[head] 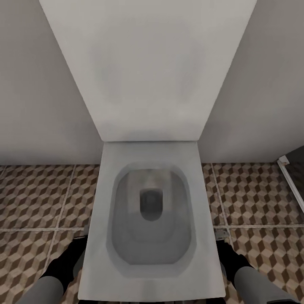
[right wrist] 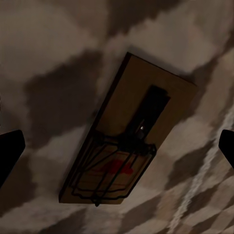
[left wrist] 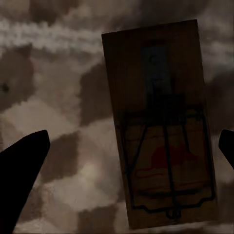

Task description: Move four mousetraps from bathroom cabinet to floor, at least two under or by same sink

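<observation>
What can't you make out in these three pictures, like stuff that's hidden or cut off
- Both arms, head view: the left arm and right arm run behind the toilet, which hides their grippers.
- Left wrist view: the mousetrap on the bathroom floor is dim; its red print is unreadable.
- Right wrist view: the second mousetrap lies in shadow; its wire parts blur together.

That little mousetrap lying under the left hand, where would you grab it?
Judging by the left wrist view, the mousetrap lies flat on the floor, so come straight down and pinch its two long wooden edges near the bare end, clear of the wire. The open left gripper already straddles it.
</observation>
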Controlling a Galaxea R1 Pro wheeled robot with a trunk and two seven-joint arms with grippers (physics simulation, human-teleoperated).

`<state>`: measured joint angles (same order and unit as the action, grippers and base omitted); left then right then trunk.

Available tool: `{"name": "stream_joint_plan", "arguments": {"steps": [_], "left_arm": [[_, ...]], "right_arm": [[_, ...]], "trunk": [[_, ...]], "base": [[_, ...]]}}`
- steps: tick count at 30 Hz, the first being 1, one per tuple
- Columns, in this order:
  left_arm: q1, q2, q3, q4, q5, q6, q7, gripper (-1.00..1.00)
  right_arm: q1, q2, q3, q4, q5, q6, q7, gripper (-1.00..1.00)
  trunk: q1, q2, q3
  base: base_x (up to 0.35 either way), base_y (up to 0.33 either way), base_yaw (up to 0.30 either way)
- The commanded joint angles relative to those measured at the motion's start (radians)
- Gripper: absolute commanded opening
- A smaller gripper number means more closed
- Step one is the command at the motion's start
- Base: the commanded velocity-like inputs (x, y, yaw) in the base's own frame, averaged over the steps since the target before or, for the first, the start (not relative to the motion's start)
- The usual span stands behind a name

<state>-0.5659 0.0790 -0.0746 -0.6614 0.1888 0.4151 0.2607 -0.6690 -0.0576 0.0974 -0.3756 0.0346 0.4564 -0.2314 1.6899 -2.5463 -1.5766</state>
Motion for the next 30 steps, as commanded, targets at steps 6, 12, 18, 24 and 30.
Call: {"name": "stream_joint_plan", "arguments": {"steps": [6, 12, 18, 24, 30], "left_arm": [[0.0, 0.002, -0.007, 0.001, 0.012, 0.004, 0.008, 1.0], [0.0, 0.002, -0.007, 0.001, 0.012, 0.003, 0.006, 1.0], [0.0, 0.002, -0.007, -0.002, 0.013, 0.003, 0.004, 1.0], [0.0, 0.002, -0.007, -0.005, 0.013, 0.003, 0.006, 1.0], [0.0, 0.001, -0.008, -0.007, 0.012, 0.002, 0.007, 1.0]], "right_arm": [[0.0, -0.001, 0.007, -0.002, 0.004, 0.008, -0.002, 1.0], [0.0, -0.001, 0.007, -0.002, 0.004, 0.008, -0.002, 1.0], [0.0, -0.001, 0.007, -0.002, 0.004, 0.008, -0.003, 1.0], [0.0, 0.0, 0.007, -0.002, 0.004, 0.008, -0.003, 1.0], [0.0, 0.0, 0.007, -0.002, 0.004, 0.008, -0.003, 1.0]], "trunk": [[0.0, 0.0, -0.001], [0.0, 0.0, -0.001], [0.0, 0.0, -0.001], [0.0, 0.0, -0.001], [0.0, 0.0, -0.001]], "base": [[0.0, 0.0, 0.0], [0.0, 0.0, 0.0], [0.0, 0.0, 0.0], [0.0, 0.0, 0.0], [0.0, 0.0, 0.0]]}}
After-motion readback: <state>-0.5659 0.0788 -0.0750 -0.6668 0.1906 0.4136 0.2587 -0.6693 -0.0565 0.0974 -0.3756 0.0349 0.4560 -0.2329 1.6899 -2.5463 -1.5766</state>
